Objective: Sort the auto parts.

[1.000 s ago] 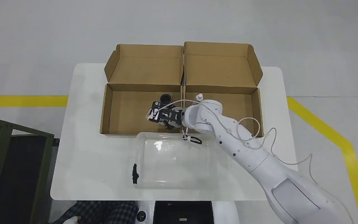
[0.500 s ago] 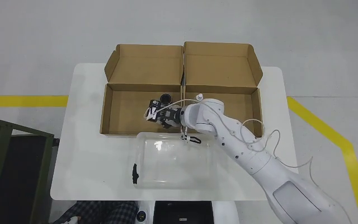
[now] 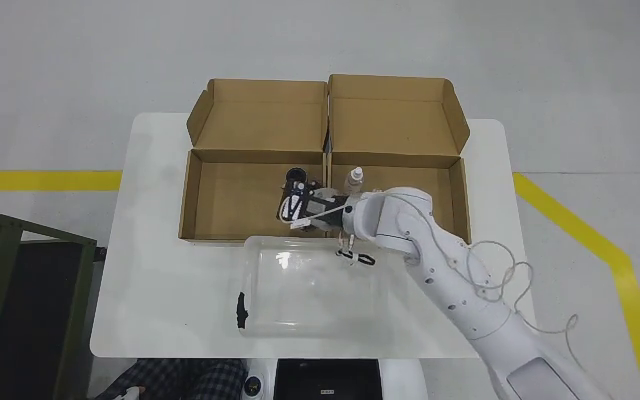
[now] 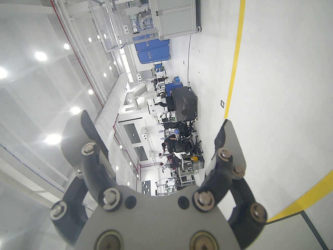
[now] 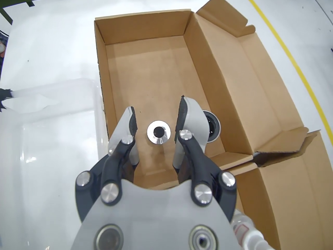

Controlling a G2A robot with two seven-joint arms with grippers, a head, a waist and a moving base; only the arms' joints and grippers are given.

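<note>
Though clear bin (image 3: 310, 290) nearest robot looks near-empty, black item (image 3: 240, 310) sits at its rim; part or latch, can't tell. R pincer (image 5: 157, 110) spread, holding nothing, over left box (image 5: 140, 27); silver disc part (image 5: 158, 132) on box floor beneath, black ring part (image 5: 212, 127) just beside. Pale part (image 3: 355, 178) in right box (image 3: 440, 180). L pincer (image 4: 156, 120) spread, empty. Est. sorting nearly done. No legible print.
</note>
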